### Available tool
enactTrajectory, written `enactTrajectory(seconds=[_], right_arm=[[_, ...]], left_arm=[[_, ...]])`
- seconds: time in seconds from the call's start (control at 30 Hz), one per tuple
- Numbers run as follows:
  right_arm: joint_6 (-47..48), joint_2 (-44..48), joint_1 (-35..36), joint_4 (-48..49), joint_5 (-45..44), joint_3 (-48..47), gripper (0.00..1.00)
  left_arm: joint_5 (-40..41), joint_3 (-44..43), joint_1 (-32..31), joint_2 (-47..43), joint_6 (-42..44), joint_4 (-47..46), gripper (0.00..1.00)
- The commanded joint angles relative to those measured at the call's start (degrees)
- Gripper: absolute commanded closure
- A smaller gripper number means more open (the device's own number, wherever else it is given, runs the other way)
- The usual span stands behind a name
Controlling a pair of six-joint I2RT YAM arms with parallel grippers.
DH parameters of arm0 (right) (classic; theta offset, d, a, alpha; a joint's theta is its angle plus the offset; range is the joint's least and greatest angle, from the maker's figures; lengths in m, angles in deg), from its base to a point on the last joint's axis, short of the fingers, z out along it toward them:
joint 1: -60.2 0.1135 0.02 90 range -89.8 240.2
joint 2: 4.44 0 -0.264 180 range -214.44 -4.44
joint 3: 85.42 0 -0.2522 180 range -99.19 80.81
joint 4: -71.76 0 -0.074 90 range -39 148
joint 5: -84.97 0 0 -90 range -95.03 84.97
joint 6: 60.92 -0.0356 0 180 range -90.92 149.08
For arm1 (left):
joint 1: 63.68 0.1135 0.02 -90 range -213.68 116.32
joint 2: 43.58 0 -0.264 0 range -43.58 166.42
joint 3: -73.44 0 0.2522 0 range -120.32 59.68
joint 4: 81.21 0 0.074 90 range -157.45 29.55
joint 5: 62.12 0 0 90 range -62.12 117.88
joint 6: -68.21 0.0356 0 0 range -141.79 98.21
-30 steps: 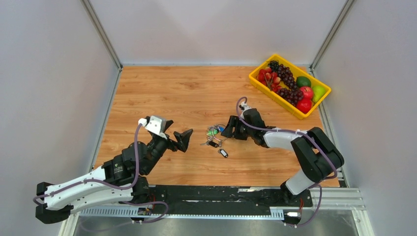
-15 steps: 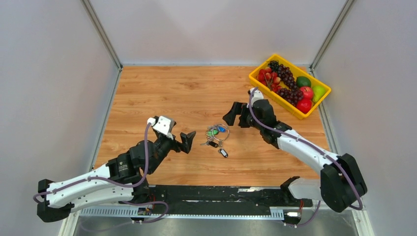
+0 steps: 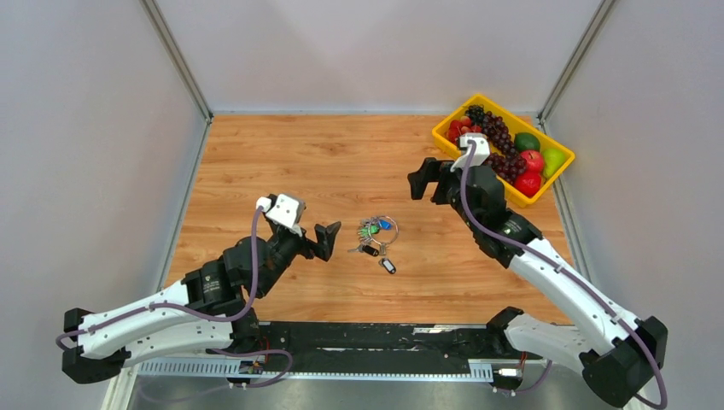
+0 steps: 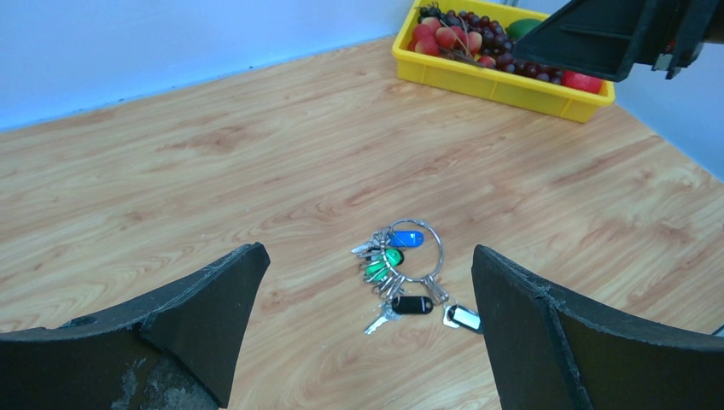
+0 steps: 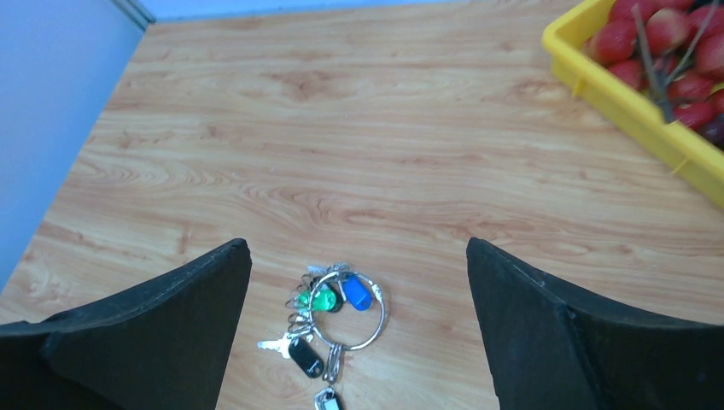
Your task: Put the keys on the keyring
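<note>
Top external shows us the keys [image 3: 370, 237] bunched on the keyring [image 3: 387, 228] mid-frame. We hold the left gripper [image 3: 327, 239] high up to the left of them, the right gripper [image 3: 424, 181] upper right, both jaws apart and empty, apparently because threading looks done.

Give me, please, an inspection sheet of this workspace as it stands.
Surface: wooden table, no marks seen.
Job's things: keys bunched at the ring, lying mid-table between the arms; they look threaded on it.
Clutter: yellow bin of fruit at the far right corner.
Pincers: left pincer open, empty, high above the table, well away from the keys; right pincer open, empty, farther off near the bin.
Cables: purple cables run along both arms; no snag seen.
Surroundings: grey walls on three sides; black rail at the near edge.
</note>
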Motion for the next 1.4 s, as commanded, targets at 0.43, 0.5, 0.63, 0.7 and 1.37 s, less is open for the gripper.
enactTrajectory(seconds=[0.43,0.5,0.63,0.7,1.37], right_arm=[[6.14,7.79,0.23,-4.68,-4.38,-6.55,0.00],[6.33,7.99,0.22,-4.96,-4.67,-7.05,0.00],[6.74,8.15,0.21,-5.12,-5.13,-7.30,0.00],[6.78,8.15,0.23,-5.28,-5.50,-7.34,0.00],[10.65,7.16,0.22,-7.24,-3.20,-9.55,0.00]], left_arm=[[-0.73,-3.67,-0.22,-0.15,0.71,-0.61,0.00],[-0.62,-3.97,-0.21,-0.47,0.81,-0.63,0.00],[-0.63,-4.44,-0.20,-1.13,0.86,-0.11,0.00],[-0.70,-4.53,-0.21,-1.48,0.61,0.37,0.00],[-2.03,-4.87,-0.20,-1.55,3.39,0.03,0.00]])
